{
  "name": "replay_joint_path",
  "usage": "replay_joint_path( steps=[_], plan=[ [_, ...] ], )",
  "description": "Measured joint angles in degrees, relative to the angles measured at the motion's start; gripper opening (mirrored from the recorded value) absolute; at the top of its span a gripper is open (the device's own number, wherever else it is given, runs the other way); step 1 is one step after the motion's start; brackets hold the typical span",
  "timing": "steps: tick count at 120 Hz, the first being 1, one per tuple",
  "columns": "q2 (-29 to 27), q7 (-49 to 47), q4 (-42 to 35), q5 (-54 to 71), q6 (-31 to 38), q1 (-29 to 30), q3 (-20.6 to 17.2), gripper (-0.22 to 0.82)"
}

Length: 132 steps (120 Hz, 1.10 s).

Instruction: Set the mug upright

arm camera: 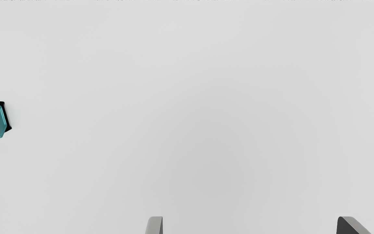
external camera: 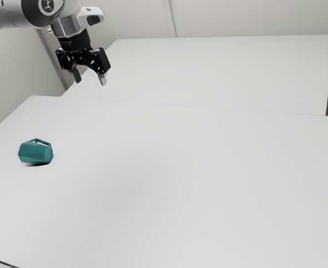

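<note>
The teal mug [external camera: 35, 152] is lying on its side on the white table [external camera: 181, 184], at the exterior view's left. Its handle [external camera: 40, 142] shows along the upper edge of the mug there, and a small dark shadow is just beside its body. The gripper [external camera: 90, 81] is in the air above the table, well apart from the mug. Its two fingers are spread widely, and there is nothing between them. The arm [external camera: 8, 12] comes in from the exterior view's upper left. On the far side, there is another white flat surface [external camera: 220, 72], and a pale wall [external camera: 13, 72] stands at the exterior view's left.
</note>
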Motion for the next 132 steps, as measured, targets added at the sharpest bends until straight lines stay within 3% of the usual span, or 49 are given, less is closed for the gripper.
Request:
replay_joint_path(
  steps=[36, 83, 108, 132],
  plan=[
    [0.0, 0.15, 0.29, -0.15, -1.0, -0.12, 1.41, 0.58],
    [-0.29, 0.76, 0.21, -0.76, -1.36, 5.61, 0.88, 0.58],
    [0.91, 3.44, 0.25, -1.82, -1.0, 11.22, 0.81, 0.58],
    [2.06, 7.12, 0.25, -2.72, -0.52, 21.64, 0.79, 0.58]
  ],
)
